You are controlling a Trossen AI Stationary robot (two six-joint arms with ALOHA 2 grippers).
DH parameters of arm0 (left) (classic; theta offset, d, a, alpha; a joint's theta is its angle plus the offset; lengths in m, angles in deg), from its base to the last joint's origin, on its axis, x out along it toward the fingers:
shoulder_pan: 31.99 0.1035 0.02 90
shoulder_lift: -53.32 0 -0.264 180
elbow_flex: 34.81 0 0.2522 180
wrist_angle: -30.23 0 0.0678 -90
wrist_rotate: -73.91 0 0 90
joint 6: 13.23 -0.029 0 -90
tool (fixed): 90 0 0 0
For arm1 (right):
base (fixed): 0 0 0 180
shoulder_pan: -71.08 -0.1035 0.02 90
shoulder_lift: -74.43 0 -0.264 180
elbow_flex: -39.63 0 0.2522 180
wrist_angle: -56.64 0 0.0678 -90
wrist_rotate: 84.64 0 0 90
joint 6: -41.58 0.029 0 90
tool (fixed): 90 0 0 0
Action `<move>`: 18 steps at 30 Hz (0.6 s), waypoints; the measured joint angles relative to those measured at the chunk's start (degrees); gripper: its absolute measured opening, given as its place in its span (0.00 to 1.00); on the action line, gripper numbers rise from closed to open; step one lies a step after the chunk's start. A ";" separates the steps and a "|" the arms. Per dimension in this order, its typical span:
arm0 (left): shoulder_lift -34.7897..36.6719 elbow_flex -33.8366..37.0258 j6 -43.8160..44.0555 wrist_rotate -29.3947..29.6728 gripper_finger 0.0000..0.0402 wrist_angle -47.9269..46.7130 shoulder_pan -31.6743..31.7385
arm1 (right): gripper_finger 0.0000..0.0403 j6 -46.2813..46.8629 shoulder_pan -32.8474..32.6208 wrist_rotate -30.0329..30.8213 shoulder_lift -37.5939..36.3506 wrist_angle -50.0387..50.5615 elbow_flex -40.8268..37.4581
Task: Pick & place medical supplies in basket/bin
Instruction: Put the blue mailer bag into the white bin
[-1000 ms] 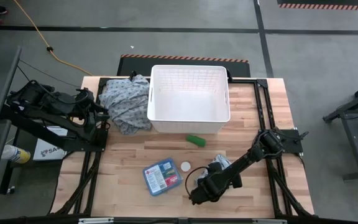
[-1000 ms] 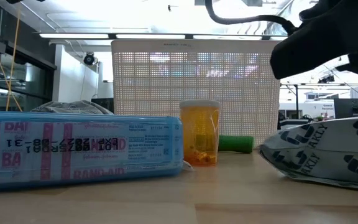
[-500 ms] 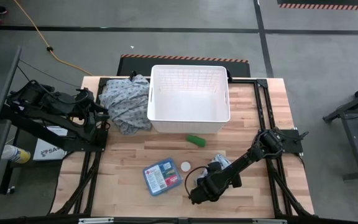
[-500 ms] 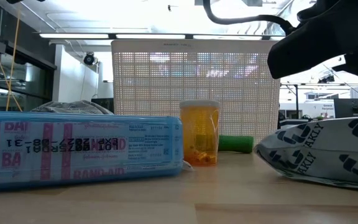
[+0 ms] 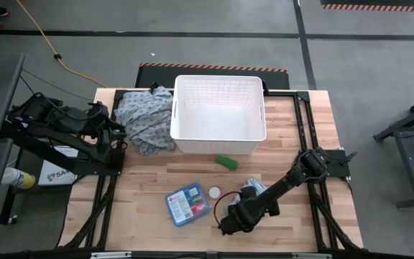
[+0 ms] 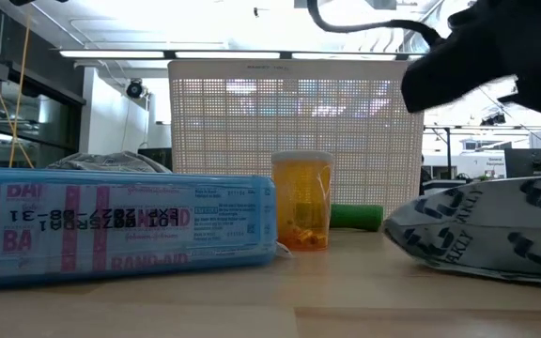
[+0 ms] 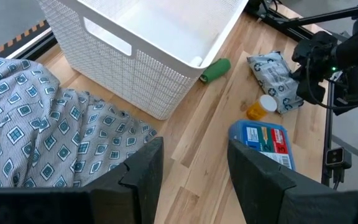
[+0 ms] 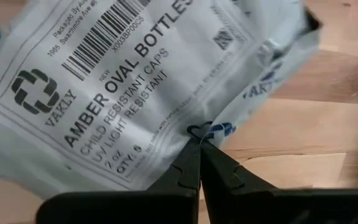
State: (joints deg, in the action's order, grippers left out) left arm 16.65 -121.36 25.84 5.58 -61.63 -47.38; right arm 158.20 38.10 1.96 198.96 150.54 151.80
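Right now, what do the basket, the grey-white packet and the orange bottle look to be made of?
The basket: white rigid plastic, matte, walls moulded in a fine grid of holes. The packet: soft, slightly glossy plastic film, judging by its wrinkles and printed label; the right gripper pinches its edge. The orange bottle: translucent amber plastic, likely, with a white cap.

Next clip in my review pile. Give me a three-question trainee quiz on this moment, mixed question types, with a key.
1. True or false: the white basket already holds the blue first-aid box.
2. What is the right gripper shut on?
A. the green item
B. the grey-white packet
C. the patterned cloth
3. Fill in: the orange bottle stands on the table between the first-aid box and the ____.

Key
1. False; the basket looks empty and the box lies on the table in front of it.
2. B; the fingertips pinch the packet's edge.
3. Packet.
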 joint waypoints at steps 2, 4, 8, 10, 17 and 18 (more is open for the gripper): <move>0.01 0.00 0.00 0.00 0.53 0.02 0.01 | 0.00 -0.14 0.00 0.30 -1.20 0.56 0.00; 0.01 0.00 0.07 0.00 0.53 0.01 0.00 | 0.00 -0.18 0.02 0.33 -2.46 1.29 0.00; -0.01 0.02 0.15 0.00 0.53 0.00 0.01 | 0.00 -0.35 -0.03 0.28 -4.14 2.67 0.00; 0.01 0.00 0.15 0.00 0.53 0.02 0.00 | 0.00 -0.36 -0.09 0.11 -5.01 3.13 0.01; 0.00 0.00 0.17 0.00 0.53 0.04 0.00 | 0.00 -0.57 -0.38 0.16 -8.23 3.86 0.04; -0.01 0.00 0.17 0.00 0.53 0.04 0.01 | 0.00 -0.57 -0.42 0.10 -8.65 4.09 0.04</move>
State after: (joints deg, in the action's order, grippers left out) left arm 16.64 -121.36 26.02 5.58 -61.59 -47.37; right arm 157.63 37.69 2.06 190.31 154.63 151.84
